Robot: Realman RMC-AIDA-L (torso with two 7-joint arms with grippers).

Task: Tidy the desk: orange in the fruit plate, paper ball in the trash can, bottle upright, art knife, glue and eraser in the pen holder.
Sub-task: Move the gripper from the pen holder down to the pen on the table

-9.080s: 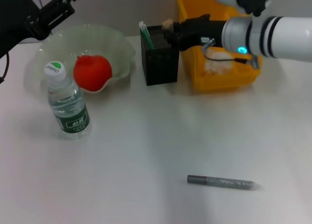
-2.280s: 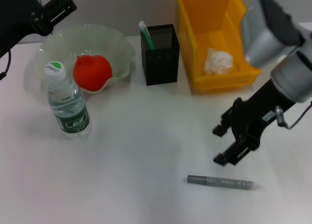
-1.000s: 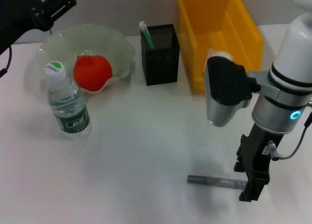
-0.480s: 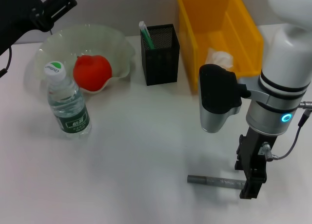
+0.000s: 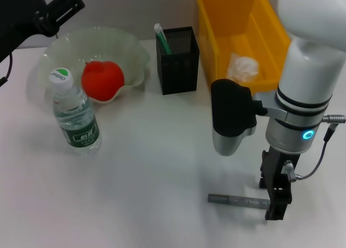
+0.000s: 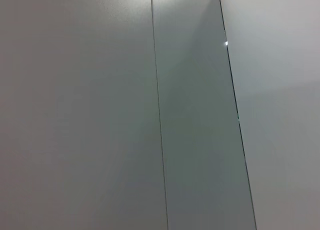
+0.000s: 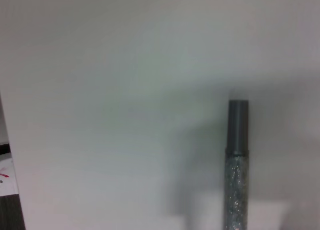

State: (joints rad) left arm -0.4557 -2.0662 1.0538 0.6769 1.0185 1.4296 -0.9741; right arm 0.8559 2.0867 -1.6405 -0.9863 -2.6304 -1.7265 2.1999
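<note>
The right arm (image 5: 303, 91) is a thick white cylinder with black bands and a small glowing cyan ring, a black-and-silver camera pod fixed alongside. A thin grey cable loops beside its black gripper (image 5: 274, 196) — the left arm (image 5: 32, 15) is all black, with slotted bars.

Glittery grey art knife (image 5: 238, 200) on matt white desk (image 5: 151, 178); black mesh pen holder (image 5: 178, 61).

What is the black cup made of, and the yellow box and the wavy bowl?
The pen holder looks like black metal mesh: tiny holes show in its walls. The yellow bin seems to be smooth, slightly shiny plastic. The fruit plate is see-through with a wavy rim, so glass or clear plastic; I can't tell which.
</note>
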